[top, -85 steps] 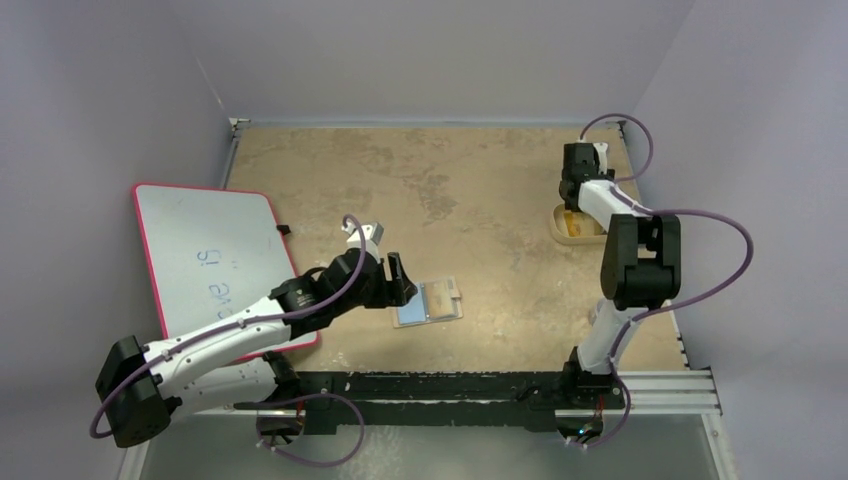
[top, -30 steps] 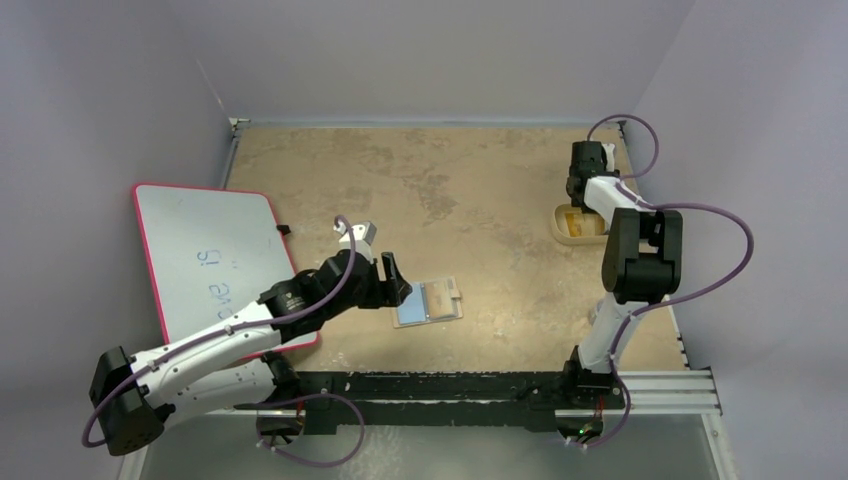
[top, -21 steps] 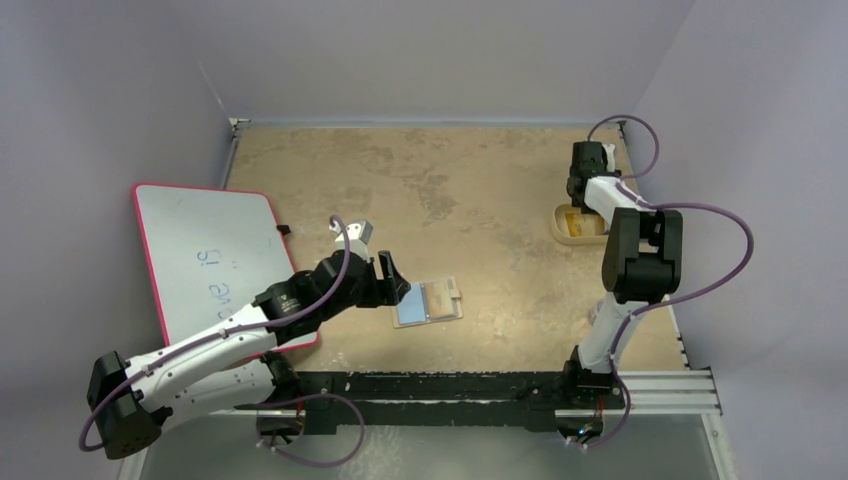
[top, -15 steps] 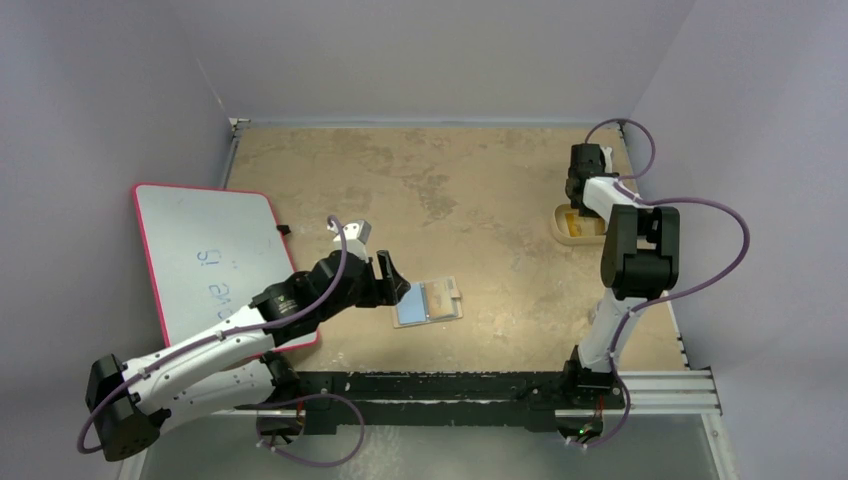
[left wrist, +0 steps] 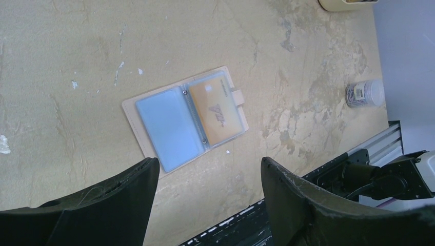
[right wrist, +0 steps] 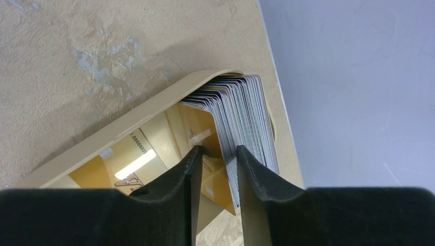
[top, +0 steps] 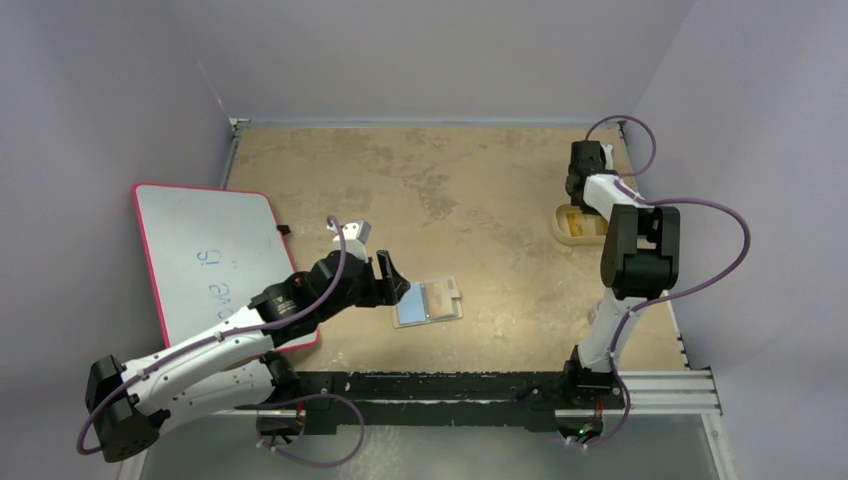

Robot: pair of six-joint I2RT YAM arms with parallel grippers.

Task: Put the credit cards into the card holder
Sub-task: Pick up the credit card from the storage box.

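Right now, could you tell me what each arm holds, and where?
Left fingers gape empty near the open tan wallet. Right fingers straddle one edge of a gold card in the tan tray; whether they grip it cannot be told.

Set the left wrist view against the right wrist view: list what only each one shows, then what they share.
Left wrist only: the card holder lying open, a gold card in one sleeve, the other blue sleeve empty, a small jar, and the left gripper open above. Right wrist only: the credit cards standing fanned in a tray, with the right gripper straddling the front ones; grip unclear. Both: the mottled table. A pale rim at the left wrist view's top edge may be that tray.
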